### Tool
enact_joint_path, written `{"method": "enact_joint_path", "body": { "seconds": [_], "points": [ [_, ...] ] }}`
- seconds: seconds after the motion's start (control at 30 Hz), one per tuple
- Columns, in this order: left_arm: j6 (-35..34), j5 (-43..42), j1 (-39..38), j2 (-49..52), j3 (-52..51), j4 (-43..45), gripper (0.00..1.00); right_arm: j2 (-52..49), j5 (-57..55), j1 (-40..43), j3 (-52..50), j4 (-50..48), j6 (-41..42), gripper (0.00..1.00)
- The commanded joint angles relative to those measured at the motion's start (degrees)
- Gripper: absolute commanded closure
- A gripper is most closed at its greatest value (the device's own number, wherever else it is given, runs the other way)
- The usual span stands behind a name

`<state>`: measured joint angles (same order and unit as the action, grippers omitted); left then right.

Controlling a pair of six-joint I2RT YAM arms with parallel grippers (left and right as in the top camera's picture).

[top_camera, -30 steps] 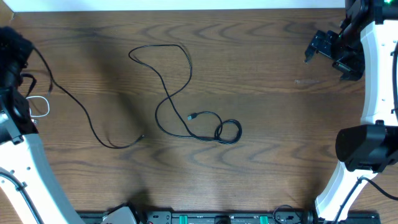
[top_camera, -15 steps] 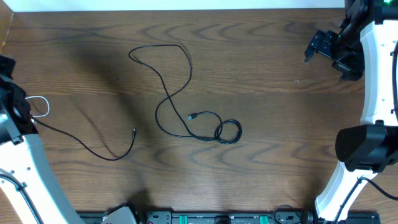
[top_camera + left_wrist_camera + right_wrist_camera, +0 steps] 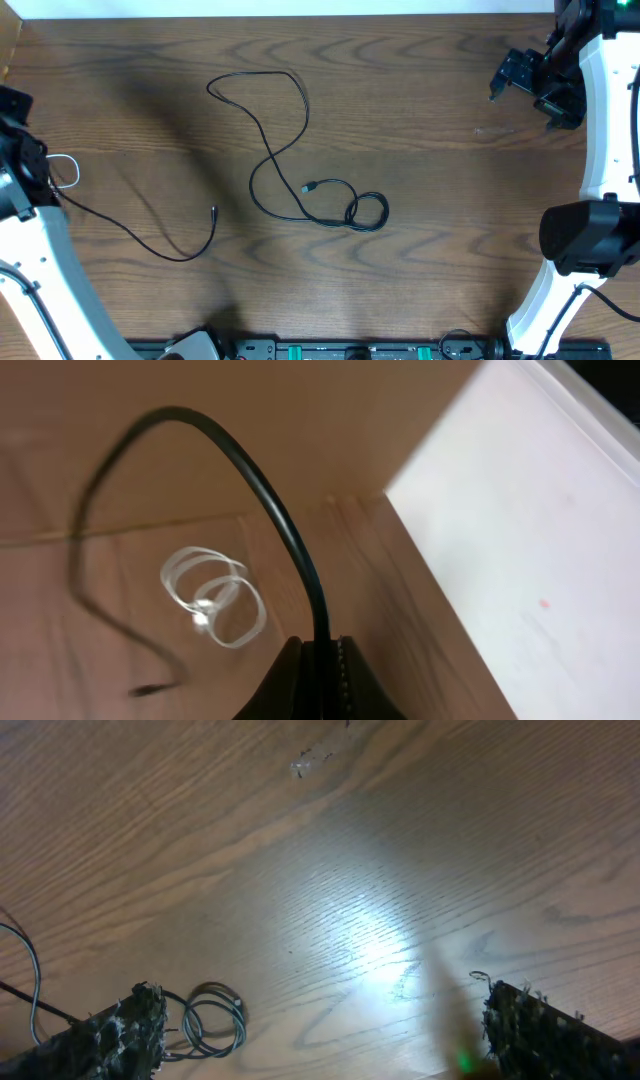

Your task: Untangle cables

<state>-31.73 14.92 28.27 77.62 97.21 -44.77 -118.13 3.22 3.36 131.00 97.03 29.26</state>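
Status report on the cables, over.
Left gripper shut on black cable. Right gripper open, empty. Second black cable lies apart, mid-table. White cord loose nearby. No obstruction seen.

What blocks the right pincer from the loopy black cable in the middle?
Nothing visible: only bare brown wooden table lies between the open right pincer and the thin black looped cable. The left pincer grips another black cable.

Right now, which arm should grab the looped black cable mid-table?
Right. The right gripper is open and empty, and the looped cable coils toward its side. The left gripper is shut on the other black cable at the left edge.
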Motion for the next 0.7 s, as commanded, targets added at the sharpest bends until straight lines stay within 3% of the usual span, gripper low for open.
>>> {"method": "enact_joint_path", "body": {
  "seconds": [0.0,0.1,0.2,0.4,0.53,0.67],
  "points": [
    [-0.37,-5.92,-1.03,0.13,0.52,1.22,0.93,0.50,-0.26,-0.35,-0.22,0.07,-0.63,0.01],
    [0.31,-6.56,-2.03,0.46,0.52,4.76,0.93,0.50,-0.28,-0.35,-0.22,0.07,-0.63,0.01],
    [8.85,-16.59,-2.47,2.12,0.55,13.66,0.93,0.50,-0.28,-0.35,-0.22,0.04,-0.63,0.01],
    [9.20,-19.21,-2.03,11.13,3.21,25.83,0.93,0.50,-0.26,-0.37,-0.22,0.07,-0.63,0.01],
    [9.97,-19.85,-1.16,22.49,12.96,27.34,0.93,0.50,-0.28,-0.35,-0.22,0.04,-0.63,0.01],
    [18.45,-22.75,-1.51,31.95,18.34,27.85,0.93,0.50,-0.28,-0.35,-0.22,0.07,-0.63,0.01]
  ]
}}
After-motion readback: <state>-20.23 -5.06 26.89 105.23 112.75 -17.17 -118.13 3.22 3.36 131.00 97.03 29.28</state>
